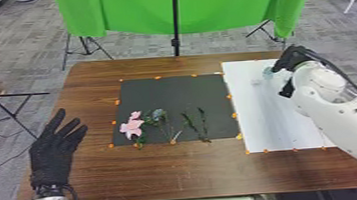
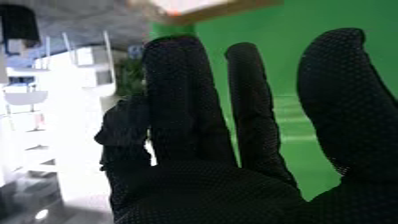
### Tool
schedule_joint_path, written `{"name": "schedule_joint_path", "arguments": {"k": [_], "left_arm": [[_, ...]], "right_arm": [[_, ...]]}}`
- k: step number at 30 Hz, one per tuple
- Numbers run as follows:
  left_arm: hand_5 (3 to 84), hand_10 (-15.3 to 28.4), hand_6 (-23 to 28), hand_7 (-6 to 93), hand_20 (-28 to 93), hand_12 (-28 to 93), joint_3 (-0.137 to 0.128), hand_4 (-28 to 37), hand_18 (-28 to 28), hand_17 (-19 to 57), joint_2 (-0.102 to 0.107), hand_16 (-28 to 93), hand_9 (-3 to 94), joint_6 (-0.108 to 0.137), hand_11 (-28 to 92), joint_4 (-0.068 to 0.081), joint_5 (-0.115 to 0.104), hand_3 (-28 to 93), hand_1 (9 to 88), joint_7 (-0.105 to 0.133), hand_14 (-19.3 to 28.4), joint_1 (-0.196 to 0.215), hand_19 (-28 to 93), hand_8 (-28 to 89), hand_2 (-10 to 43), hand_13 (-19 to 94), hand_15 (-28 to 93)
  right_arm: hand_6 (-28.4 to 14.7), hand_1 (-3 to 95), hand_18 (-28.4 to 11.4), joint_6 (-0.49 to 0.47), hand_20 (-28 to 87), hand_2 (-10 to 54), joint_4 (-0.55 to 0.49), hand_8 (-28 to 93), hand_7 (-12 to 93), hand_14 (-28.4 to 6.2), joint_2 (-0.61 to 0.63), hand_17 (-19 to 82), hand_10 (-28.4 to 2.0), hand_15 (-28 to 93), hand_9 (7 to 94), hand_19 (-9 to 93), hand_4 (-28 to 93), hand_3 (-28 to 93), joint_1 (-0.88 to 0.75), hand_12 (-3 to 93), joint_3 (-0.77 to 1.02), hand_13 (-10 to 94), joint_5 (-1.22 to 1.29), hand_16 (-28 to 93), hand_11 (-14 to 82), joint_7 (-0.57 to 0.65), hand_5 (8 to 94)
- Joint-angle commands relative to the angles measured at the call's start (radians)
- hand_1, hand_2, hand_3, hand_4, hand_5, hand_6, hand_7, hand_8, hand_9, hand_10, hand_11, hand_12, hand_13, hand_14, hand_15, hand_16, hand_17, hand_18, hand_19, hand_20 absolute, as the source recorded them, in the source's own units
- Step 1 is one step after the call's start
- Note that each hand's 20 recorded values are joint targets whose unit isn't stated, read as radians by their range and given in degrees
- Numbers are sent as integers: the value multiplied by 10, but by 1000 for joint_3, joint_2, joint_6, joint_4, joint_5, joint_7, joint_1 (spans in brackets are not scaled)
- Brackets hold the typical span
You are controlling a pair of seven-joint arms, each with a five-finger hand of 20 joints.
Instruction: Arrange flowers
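The right hand, spread near the white mat's far edge, could topple what seems a clear vase by brushing it. The left hand is spread too.

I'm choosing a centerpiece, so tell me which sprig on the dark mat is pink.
The leftmost sprig on the mat, nearest the left hand; its blooms are pink, the other sprigs green or grayish.

The flower is pink, the mat dark grey.
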Motion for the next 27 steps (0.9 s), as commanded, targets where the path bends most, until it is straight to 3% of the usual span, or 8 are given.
{"name": "schedule_joint_path", "arguments": {"k": [1,4,14,15,18,23,27], "left_arm": [[328,197,74,128,282,138,0,-244,229,-87,-30,-76,324,-18,274,10,13,746,243,-21,257,-9,486,-91,87,235,577],[328,197,75,128,282,138,1,-242,229,-87,-31,-76,326,-28,275,11,14,747,243,-24,256,-12,486,-91,86,235,576],[331,197,75,128,281,137,0,-241,229,-87,-29,-76,329,-27,276,11,16,747,243,-26,256,-14,485,-91,86,237,576],[330,197,75,128,281,137,2,-241,229,-87,-26,-75,329,-25,276,11,12,747,244,-18,256,-14,485,-91,86,236,577],[330,197,75,128,281,137,3,-241,229,-87,-29,-75,329,-35,277,13,17,746,244,-29,257,-22,486,-92,86,236,577],[329,197,75,127,282,137,2,-241,229,-87,-37,-75,329,-39,277,16,19,746,244,-36,255,-28,486,-92,85,236,576],[329,197,75,128,282,137,4,-242,229,-87,-34,-75,329,-34,277,14,14,745,244,-27,256,-25,486,-91,85,237,577]], "right_arm": [[43,358,-228,68,544,-95,47,-132,151,-123,-111,200,-157,760,606,920,-283,796,47,142,-147,513,-43,94,224,-17,570],[50,360,-229,36,547,-95,56,-135,154,-122,-120,198,-154,762,599,919,-283,796,44,145,-142,508,-61,96,226,-24,561],[56,383,-228,-19,551,-95,107,-138,157,-119,-124,202,-147,766,612,917,-283,787,56,146,-169,514,-117,96,236,46,559],[57,394,-226,-20,549,-95,116,-139,159,-114,-125,205,-139,765,625,917,-283,782,60,148,-177,520,-130,97,244,46,573],[58,432,-220,-4,541,-95,131,-141,163,-94,-112,224,-109,765,677,922,-283,772,54,152,-197,554,-169,104,268,40,631],[46,554,-201,80,518,-95,147,-30,175,-41,-86,259,-58,722,831,932,-283,640,63,320,-256,636,-207,206,131,35,770],[43,597,-184,171,509,-95,145,3,188,-18,-65,303,-46,696,910,932,-283,622,59,356,-289,712,-234,233,123,13,849]]}}
